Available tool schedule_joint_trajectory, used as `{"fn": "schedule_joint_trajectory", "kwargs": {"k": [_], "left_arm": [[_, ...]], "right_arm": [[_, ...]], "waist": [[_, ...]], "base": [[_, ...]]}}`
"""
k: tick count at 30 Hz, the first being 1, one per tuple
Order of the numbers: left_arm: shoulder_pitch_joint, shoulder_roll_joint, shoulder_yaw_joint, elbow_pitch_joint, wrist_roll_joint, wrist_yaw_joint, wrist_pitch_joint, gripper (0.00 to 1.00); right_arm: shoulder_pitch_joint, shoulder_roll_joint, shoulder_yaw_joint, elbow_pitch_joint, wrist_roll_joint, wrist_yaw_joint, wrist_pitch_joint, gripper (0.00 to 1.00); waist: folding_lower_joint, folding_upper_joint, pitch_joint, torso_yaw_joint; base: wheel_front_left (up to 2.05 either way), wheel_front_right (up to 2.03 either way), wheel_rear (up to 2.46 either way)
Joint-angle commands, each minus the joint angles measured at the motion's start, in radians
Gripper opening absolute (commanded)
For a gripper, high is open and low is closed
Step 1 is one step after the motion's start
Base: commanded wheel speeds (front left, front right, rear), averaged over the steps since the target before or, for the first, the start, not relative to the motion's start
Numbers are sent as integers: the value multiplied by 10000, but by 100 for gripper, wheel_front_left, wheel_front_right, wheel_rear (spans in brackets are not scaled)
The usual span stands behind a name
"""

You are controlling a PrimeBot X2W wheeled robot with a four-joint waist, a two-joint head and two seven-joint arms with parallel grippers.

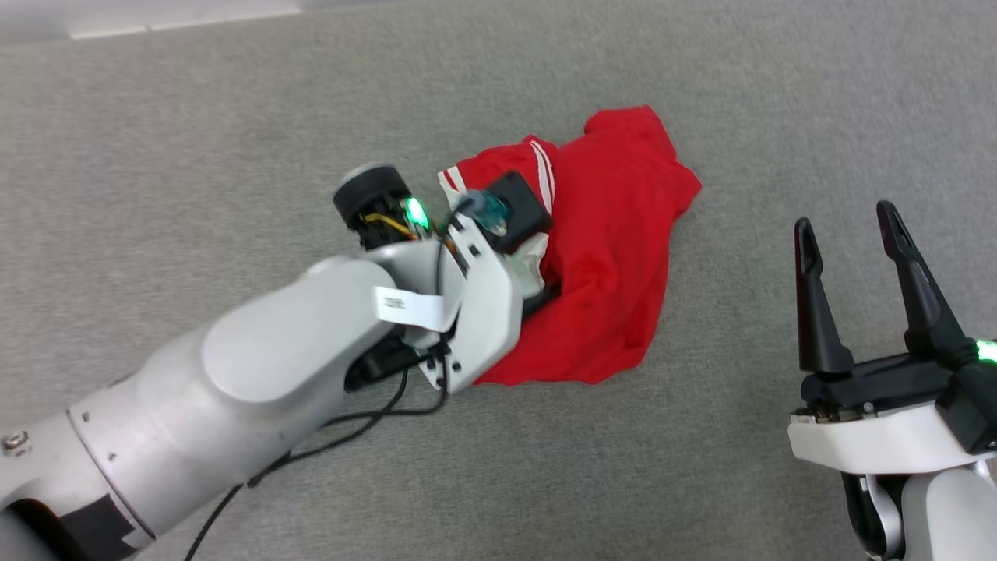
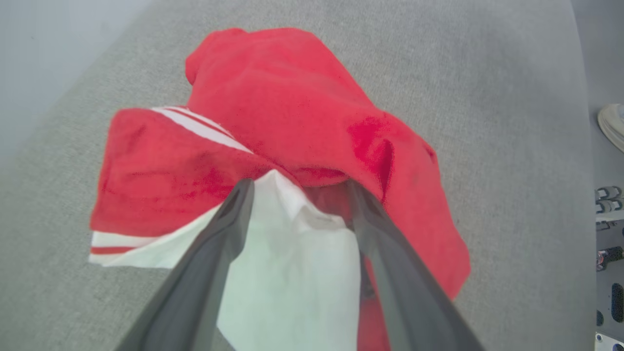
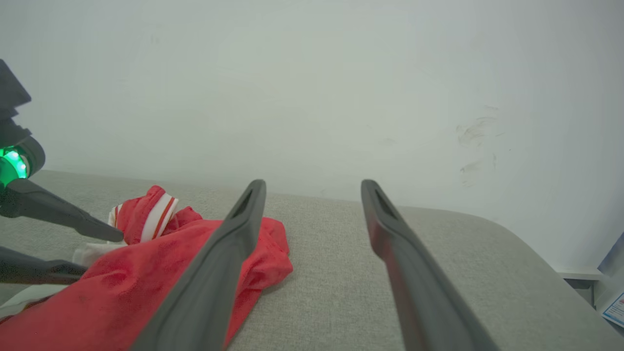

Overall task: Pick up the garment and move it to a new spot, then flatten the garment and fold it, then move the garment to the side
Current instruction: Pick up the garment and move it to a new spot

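Observation:
The garment (image 1: 615, 257) lies crumpled in a heap on the grey surface, red with a white sleeve and red-white striped trim. My left gripper (image 2: 300, 184) reaches down into the heap's left side. Its fingers stand open, with a fold of the white sleeve (image 2: 292, 263) between them, and the garment (image 2: 292, 112) bulges just beyond the tips. In the right wrist view the left gripper (image 3: 100, 251) also shows spread at the garment (image 3: 146, 273). My right gripper (image 1: 845, 218) is open and empty, to the right of the heap and clear of it. Its fingers (image 3: 243, 229) point past the cloth's edge.
The grey fabric-covered surface (image 1: 234, 117) stretches all round the heap. A pale wall (image 3: 312, 73) rises behind its far edge. Beyond the surface's right edge, the left wrist view has some equipment (image 2: 609, 229). My left arm's cable (image 1: 366, 421) hangs near the heap.

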State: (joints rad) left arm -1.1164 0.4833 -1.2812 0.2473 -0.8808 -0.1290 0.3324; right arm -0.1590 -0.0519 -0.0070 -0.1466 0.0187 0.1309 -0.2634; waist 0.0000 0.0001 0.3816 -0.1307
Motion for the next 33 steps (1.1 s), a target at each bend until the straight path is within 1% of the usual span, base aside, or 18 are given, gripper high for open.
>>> {"fn": "schedule_joint_trajectory", "kwargs": {"k": [1, 3, 5, 6, 7, 10, 12, 14, 16, 19, 21, 22, 25, 28, 31, 33], "left_arm": [[-125, 44, 266, 159, 159, 4, -855, 100], [-25, 87, 509, 266, 271, 81, -1622, 100], [154, 167, 760, 313, 394, 347, -2327, 100], [154, 167, 760, 313, 394, 347, -2327, 100], [245, 237, 887, 315, 479, 532, -2679, 100], [669, 408, 1282, 274, 740, 1275, -3840, 100], [1071, 523, 1511, 247, 893, 1845, -4634, 100], [1526, 667, 1702, 273, 1043, 2384, -5291, 100], [2041, 755, 1979, 275, 1160, 2976, -5710, 100], [2950, 835, 2570, 210, 1340, 3870, -5951, 100], [3532, 824, 3285, -206, 1762, 4445, -5986, 100], [3977, 833, 3638, -457, 2030, 4693, -5990, 100], [5311, 787, 4744, -1086, 2828, 5236, -5982, 100], [6495, 563, 5800, -1644, 3623, 5579, -5986, 100], [7657, 259, 6707, -1998, 4320, 5703, -5979, 100], [8294, -45, 7291, -2212, 4697, 5695, -5978, 100]], "right_arm": [[199, 29, -73, 31, -69, -3, -21, 100], [296, 29, -104, 46, -119, -3, -21, 100], [421, 27, -134, 71, -177, -3, -22, 100], [421, 27, -134, 71, -177, -3, -22, 100], [475, 29, -137, 81, -206, -3, -21, 100], [642, 27, -145, 106, -236, -3, -22, 100], [744, 27, -169, 123, -257, -3, -21, 100], [851, 28, -195, 151, -291, -3, -21, 100], [941, 29, -204, 150, -304, -3, -21, 100], [1115, 26, -241, 172, -291, -3, -21, 100], [1216, 28, -254, 178, -267, -3, -21, 100], [1266, 28, -252, 189, -258, -3, -21, 100], [1420, 28, -268, 287, -139, -3, -21, 100], [1573, 23, -353, 369, 24, -3, -21, 100], [1690, 23, -462, 454, 298, -5, -21, 100], [1807, 25, -527, 507, 408, -3, -21, 100]], "waist": [[0, -1, -369, 267], [0, -1, -597, 419], [0, -1, -828, 576], [0, -1, -828, 576], [0, -1, -941, 646], [0, -1, -1267, 827], [0, -1, -1460, 944], [0, -1, -1625, 1051], [0, -1, -1761, 1135], [0, -1, -1968, 1244], [0, -1, -2081, 1303], [0, -1, -2143, 1330], [0, -1, -2312, 1375], [0, -1, -2497, 1390], [0, -1, -2680, 1383], [0, -1, -2798, 1369]], "base": [[0, 0, 0], [0, 0, 0], [0, 0, 0], [0, 0, 0], [0, 0, 0], [0, 0, 0], [0, 0, 0], [0, 0, 0], [0, 0, 0], [0, 0, 0], [0, 0, 0], [0, 0, 0], [0, 0, 0], [0, 0, 0], [0, 0, 0], [0, 0, 0]]}}
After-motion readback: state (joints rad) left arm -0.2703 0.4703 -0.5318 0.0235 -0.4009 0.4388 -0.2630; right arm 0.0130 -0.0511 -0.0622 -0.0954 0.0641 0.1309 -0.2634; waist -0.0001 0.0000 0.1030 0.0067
